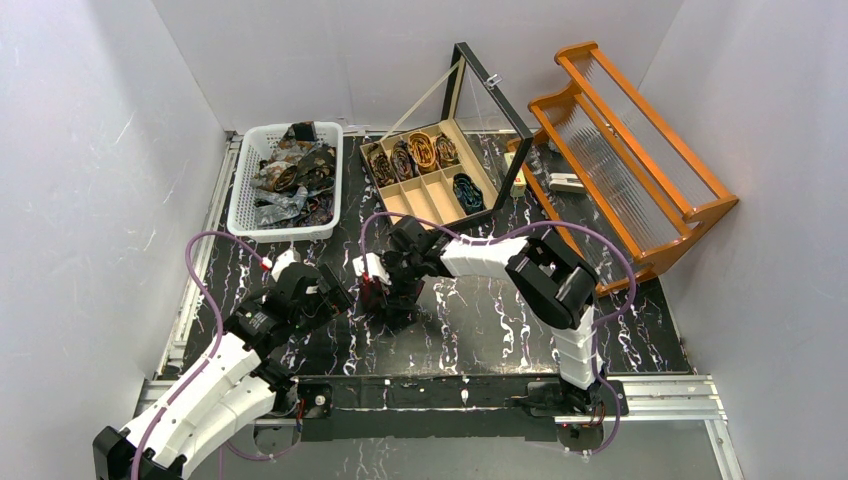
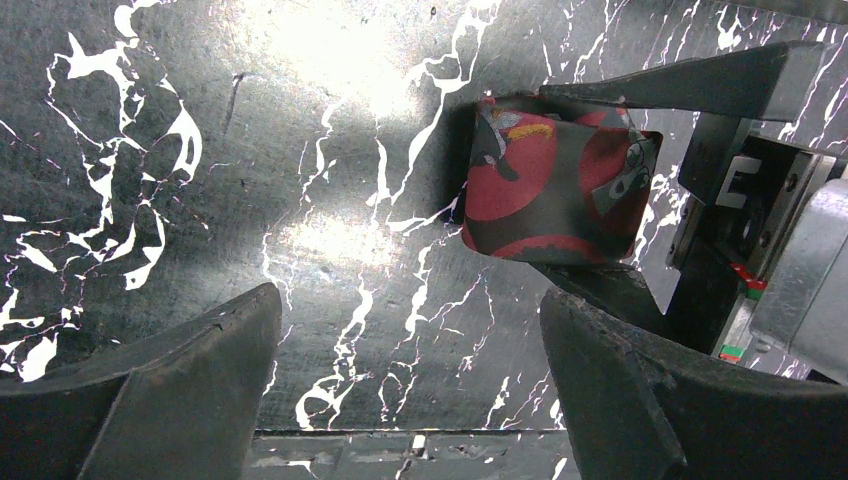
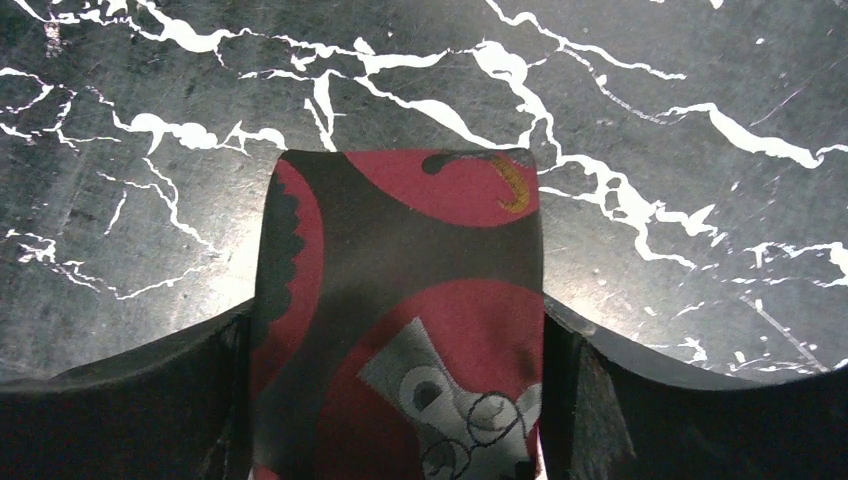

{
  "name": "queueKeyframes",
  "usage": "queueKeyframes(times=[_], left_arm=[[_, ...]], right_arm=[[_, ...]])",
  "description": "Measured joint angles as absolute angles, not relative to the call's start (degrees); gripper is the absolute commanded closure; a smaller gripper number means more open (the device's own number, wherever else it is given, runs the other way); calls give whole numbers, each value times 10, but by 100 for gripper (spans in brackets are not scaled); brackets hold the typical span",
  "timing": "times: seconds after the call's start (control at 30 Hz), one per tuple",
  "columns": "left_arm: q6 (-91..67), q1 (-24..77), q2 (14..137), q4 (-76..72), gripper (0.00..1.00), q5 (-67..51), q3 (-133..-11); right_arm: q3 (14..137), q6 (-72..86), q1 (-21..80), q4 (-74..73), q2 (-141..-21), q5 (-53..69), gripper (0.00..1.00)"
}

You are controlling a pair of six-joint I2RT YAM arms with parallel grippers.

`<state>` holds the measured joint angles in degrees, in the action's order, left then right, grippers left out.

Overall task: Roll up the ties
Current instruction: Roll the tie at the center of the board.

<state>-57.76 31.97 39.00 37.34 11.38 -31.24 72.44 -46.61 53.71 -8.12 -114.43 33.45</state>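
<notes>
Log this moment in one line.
right gripper: closing on red-patterned tie roll | left gripper: open, empty, clear of roll | box: rolled ties inside | basket: loose ties

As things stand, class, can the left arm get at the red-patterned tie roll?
Probably yes: the left gripper is open facing the tie roll, bare tabletop between, though the right gripper is closing on it.

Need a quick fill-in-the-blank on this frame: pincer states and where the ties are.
1. The right pincer is ___ on the red-patterned tie.
2. The left pincer is ___ and holds nothing.
3. The loose ties lie in the ___ basket.
4. The divided box holds ___ rolled ties.

Missing words: closing; open; white; five.
</notes>
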Motion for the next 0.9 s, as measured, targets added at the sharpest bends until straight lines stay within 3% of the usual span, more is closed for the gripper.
queueKeyframes(times=[0.17,0.37,0.47,0.63,0.9], left_arm=[[-577,320,390,373,2,114,-312],[-577,320,394,366,2,111,-312],[-577,320,401,357,2,105,-310],[-576,320,418,342,2,91,-303],[-563,320,433,303,2,51,-288]], right_arm=[[681,-427,536,-52,-1124,343,32],[563,-344,557,45,-1054,311,39],[517,-294,576,95,-1029,282,31],[503,-224,590,128,-1021,245,2],[488,-172,589,113,-960,233,1]])
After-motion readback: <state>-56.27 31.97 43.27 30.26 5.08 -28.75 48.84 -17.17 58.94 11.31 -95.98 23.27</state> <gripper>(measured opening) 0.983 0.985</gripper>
